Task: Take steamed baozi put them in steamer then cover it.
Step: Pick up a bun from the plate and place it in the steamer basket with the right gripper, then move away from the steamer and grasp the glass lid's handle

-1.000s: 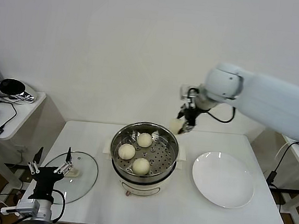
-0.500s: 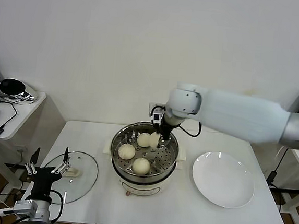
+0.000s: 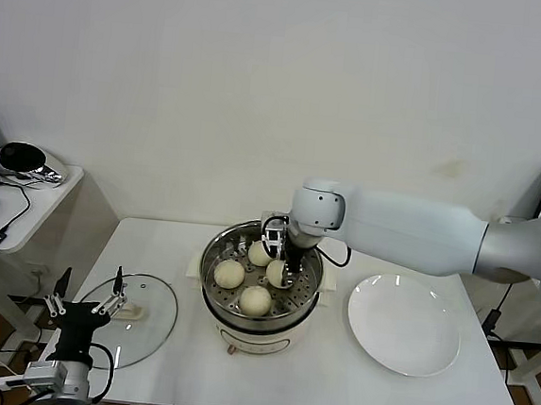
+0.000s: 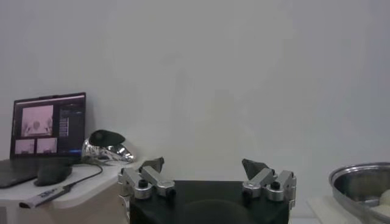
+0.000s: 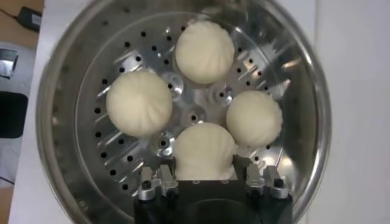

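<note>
Room: a plain white wall behind a white table (image 3: pixel 153 249); a side desk on the robot's left carries a laptop (image 4: pixel 42 131) and a mouse.

Steamer (image 3: pixel 213 271): in the middle of the table, a shiny steel pot on a white base, its perforated tray (image 5: pixel 125 64) showing and nothing covering it.

Baozi (image 5: pixel 205 52): all four are inside the pot. Three lie free on the tray; the fourth bun (image 5: pixel 204 152) is on the side nearest the plate, between the fingers of the right gripper.

Right gripper (image 5: pixel 206 176): reached down into the pot, clasped around that fourth bun. From where I stand the bun looks to be resting on the tray or just above it; I cannot tell which.

Left gripper (image 4: pixel 207 176): idle low at the table's left front corner, jaws spread wide, holding nothing.

Cover (image 3: pixel 152 315): the glass lid lies flat on the table to the left of the steamer, near the idle gripper, with its white handle up.

Plate (image 3: pixel 404 325): bare, to the right of the pot.

Step in hand, as I judge it: setting down the last bun.

Doing it well: let the bun settle on the tray before spreading the fingers, open gently so the soft dough is not dragged or dented, then rise straight up, clear of the neighbouring buns and the rim. The lid is next.
</note>
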You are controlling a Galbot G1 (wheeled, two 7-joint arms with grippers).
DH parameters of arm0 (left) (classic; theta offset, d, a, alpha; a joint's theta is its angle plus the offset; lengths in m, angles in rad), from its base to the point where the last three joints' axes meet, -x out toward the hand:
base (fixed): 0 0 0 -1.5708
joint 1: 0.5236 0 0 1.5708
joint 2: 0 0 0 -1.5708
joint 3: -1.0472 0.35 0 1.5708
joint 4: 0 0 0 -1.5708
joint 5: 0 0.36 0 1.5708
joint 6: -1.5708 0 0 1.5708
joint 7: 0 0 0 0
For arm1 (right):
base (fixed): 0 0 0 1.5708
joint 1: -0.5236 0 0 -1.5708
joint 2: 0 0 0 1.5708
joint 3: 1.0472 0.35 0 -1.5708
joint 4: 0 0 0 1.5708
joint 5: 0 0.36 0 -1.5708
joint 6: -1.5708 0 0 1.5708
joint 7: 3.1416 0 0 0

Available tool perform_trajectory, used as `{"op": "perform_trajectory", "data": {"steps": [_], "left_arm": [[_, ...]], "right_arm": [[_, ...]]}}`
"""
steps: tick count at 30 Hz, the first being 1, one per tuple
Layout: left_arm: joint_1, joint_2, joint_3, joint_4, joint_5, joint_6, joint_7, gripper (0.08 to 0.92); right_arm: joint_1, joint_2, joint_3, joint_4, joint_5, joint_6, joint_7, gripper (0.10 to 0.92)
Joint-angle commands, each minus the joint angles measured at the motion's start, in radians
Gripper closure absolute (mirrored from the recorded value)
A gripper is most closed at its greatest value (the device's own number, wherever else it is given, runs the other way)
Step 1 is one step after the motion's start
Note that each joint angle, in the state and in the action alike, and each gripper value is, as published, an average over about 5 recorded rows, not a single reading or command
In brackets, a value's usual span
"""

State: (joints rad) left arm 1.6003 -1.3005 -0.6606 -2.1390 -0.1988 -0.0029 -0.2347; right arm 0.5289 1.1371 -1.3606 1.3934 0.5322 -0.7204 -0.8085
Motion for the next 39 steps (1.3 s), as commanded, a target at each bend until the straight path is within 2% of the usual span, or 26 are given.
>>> {"op": "perform_trajectory", "data": {"steps": [1, 6, 11, 14, 19, 23, 26, 29, 34, 39], "left_arm": [[-0.001, 0.000, 0.003, 0.002, 0.002, 0.001, 0.000, 0.177], [-0.002, -0.001, 0.007, 0.001, 0.004, 0.002, 0.000, 0.177], [-0.007, -0.001, 0.016, -0.001, 0.006, 0.004, 0.001, 0.177], [-0.008, 0.001, 0.017, 0.000, 0.005, 0.006, 0.002, 0.177], [-0.009, 0.005, 0.017, 0.003, 0.006, 0.007, 0.003, 0.177], [-0.007, 0.007, 0.014, 0.014, 0.008, 0.004, 0.004, 0.177], [-0.004, 0.008, 0.008, 0.022, 0.012, 0.002, 0.005, 0.177], [0.000, 0.007, 0.003, 0.026, 0.017, 0.001, 0.006, 0.177], [0.003, -0.001, 0.002, 0.044, 0.036, -0.009, 0.006, 0.177], [0.015, -0.004, 0.013, 0.059, 0.103, -0.014, 0.001, 0.177]], "right_arm": [[-0.032, -0.013, 0.011, -0.006, -0.038, -0.008, 0.004, 0.430], [0.003, -0.045, 0.017, 0.027, -0.038, -0.007, -0.001, 0.382], [0.060, -0.111, 0.036, 0.099, -0.021, -0.007, -0.006, 0.251], [0.084, -0.173, 0.077, 0.162, 0.000, -0.006, 0.009, 0.211], [0.037, -0.308, 0.191, 0.289, 0.059, 0.006, 0.170, 0.203], [-0.192, -0.463, 0.413, 0.400, 0.124, 0.086, 0.420, 0.203], [-0.424, -0.569, 0.614, 0.468, 0.137, 0.220, 0.607, 0.203], [-0.676, -0.635, 0.817, 0.511, 0.100, 0.374, 0.730, 0.203], [-1.072, -0.633, 1.155, 0.520, -0.019, 0.591, 0.822, 0.203], [-1.540, -0.460, 1.602, 0.503, -0.162, 0.777, 0.795, 0.203]]}}
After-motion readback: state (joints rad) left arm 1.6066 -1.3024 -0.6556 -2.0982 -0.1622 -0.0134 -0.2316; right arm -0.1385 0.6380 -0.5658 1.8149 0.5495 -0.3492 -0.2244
